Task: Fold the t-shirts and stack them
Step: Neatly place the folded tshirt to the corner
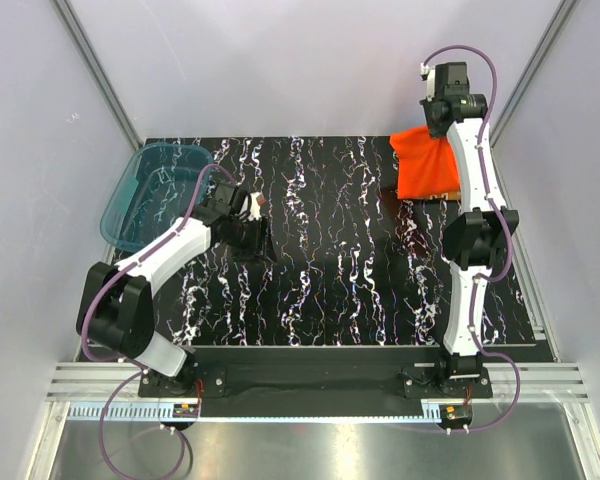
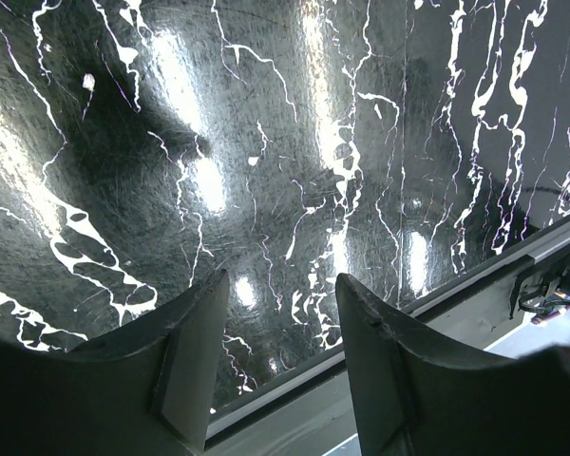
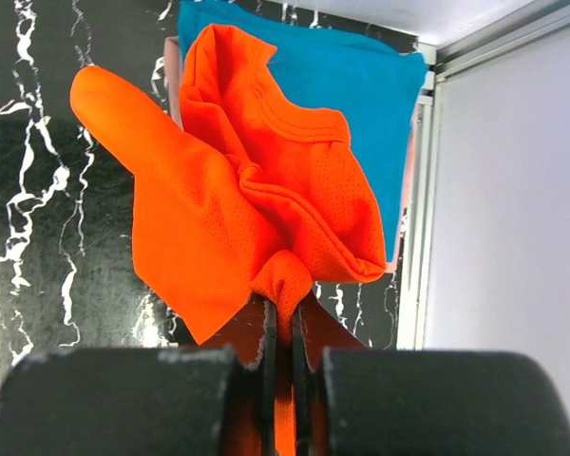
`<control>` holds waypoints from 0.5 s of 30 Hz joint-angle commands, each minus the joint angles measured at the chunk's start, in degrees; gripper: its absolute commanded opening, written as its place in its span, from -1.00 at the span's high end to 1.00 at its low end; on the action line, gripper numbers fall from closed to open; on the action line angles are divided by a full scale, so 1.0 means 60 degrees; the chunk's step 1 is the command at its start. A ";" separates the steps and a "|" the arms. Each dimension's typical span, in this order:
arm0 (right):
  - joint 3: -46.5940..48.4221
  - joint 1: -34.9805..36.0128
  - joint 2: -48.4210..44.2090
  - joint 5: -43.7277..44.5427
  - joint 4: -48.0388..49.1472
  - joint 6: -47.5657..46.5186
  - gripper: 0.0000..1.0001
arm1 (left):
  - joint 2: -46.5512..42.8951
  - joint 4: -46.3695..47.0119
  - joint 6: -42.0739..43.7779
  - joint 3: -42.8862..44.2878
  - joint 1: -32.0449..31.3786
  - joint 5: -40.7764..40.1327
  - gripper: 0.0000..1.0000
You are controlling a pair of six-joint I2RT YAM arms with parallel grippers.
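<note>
Right pincer (image 3: 283, 318), clamped on a fold of the orange-red t-shirt (image 3: 218, 209), holds it over the folded teal t-shirt (image 3: 361, 95) at the far right corner of the worktop (image 1: 310, 250); left pincer (image 2: 283, 285) gapes empty, well apart

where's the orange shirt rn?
Top view: the orange shirt is at the far right corner of the table, bunched in the shut right tool, with the folded blue shirt hidden beneath it.
</note>
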 commanded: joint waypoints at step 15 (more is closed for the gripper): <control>0.0380 -0.0544 -0.0740 0.0051 0.0829 -0.0434 1.00 | 0.0481 0.0094 0.0151 0.0598 0.0037 0.0497 -0.08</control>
